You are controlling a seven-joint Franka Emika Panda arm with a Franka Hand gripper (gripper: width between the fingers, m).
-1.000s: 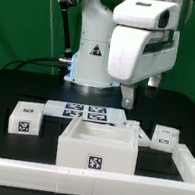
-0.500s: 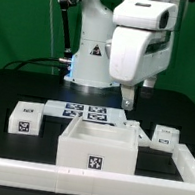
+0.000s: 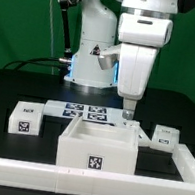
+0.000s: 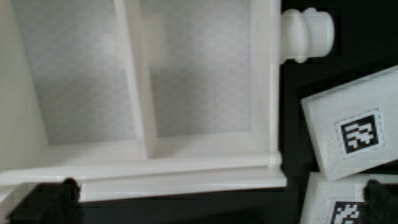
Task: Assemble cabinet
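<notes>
Exterior view, left piece [image 3: 24,118]: small white tagged block on the table [image 3: 17,83], to the exterior view's left of the box and apart from it.
Marker board [image 3: 83,112]: flat on the table behind the box, several tags showing.
Box [image 3: 97,156]: large, white and open-topped, with one tag on its front face. It sits mid-table just behind the rail.
Gripper [image 3: 129,112]: points straight down, tips hovering just above the box's rear corner on the exterior view's right. Nothing is seen between the fingers, and they are apart.
Right piece [image 3: 163,138]: small white tagged block near the box on the exterior view's right, not touching it.
Rail [image 3: 84,173]: long white border along the front, turning up the right side.
Wrist view, box interior [image 4: 178,90]: dividers split it into compartments, all empty.
Knob [image 4: 306,30]: round peg on the box's outer side wall.
Neighbour [image 4: 361,132]: tagged block just beside that wall; which piece of the exterior view it is cannot be told.
Fingers [image 4: 48,205]: two dark tips at the frame edge, one in each bottom corner.
Step, judged: approach, with nothing grasped yet.
Next move, judged: choose the box wall or the right piece, centre over it, keep the fingers fully open, then descend clear of the knob.
</notes>
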